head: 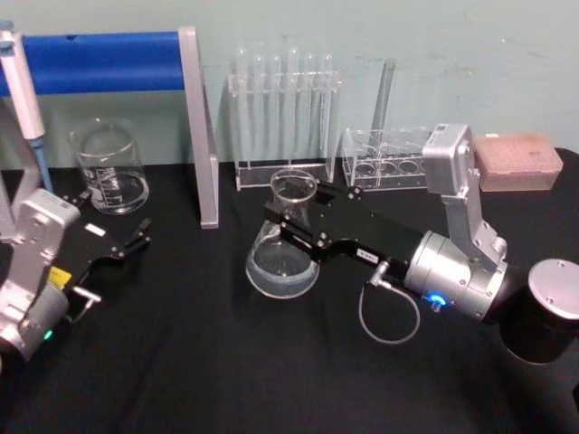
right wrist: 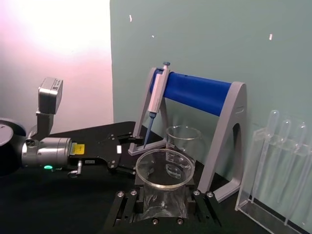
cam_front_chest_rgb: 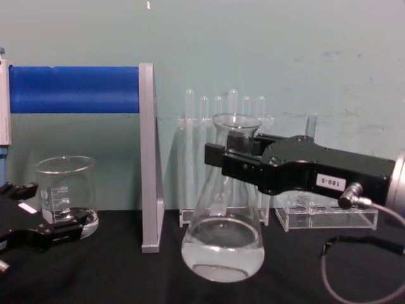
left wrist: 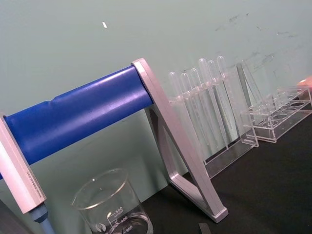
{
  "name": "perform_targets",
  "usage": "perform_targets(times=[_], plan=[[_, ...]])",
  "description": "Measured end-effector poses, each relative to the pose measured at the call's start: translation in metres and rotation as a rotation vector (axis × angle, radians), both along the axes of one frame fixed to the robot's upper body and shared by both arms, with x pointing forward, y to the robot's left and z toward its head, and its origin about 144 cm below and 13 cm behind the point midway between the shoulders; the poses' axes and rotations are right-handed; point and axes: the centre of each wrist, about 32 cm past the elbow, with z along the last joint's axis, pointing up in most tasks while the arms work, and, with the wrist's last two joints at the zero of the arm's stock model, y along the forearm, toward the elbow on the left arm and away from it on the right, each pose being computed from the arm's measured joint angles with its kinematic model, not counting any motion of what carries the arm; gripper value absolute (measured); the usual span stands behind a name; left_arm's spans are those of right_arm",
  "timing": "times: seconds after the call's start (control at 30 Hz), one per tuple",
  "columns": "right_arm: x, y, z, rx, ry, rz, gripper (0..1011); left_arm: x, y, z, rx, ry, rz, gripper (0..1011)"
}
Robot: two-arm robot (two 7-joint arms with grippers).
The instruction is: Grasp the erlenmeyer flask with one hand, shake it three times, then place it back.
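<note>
Black cloth (head: 226,362) lies below a teal wall (head: 407,54). The black blocky right gripper (head: 294,217) looks clamped on the neck of the clear glass conical erlenmeyer flask (head: 282,262), which is held tilted mid-table with liquid (head: 282,276) pooled in its base. Shaking could let the smooth glass slip, slosh liquid out, or knock the clear test-tube rack (head: 280,172) behind. Whether the flask's base touches the cloth is unclear. The black left gripper (head: 137,237) idles at left, fingers spread.

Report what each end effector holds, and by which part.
The right end effector grips the erlenmeyer flask by its neck; the left end effector holds nothing.
</note>
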Motion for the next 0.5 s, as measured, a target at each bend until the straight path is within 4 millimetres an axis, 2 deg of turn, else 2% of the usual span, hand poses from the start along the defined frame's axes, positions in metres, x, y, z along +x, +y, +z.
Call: perform_targets(times=[0.5], plan=[[0.011, -0.003, -0.011, -0.023, 0.022, 0.088, 453, 0.0, 0.0, 0.0, 0.0, 0.0, 0.0, 1001]])
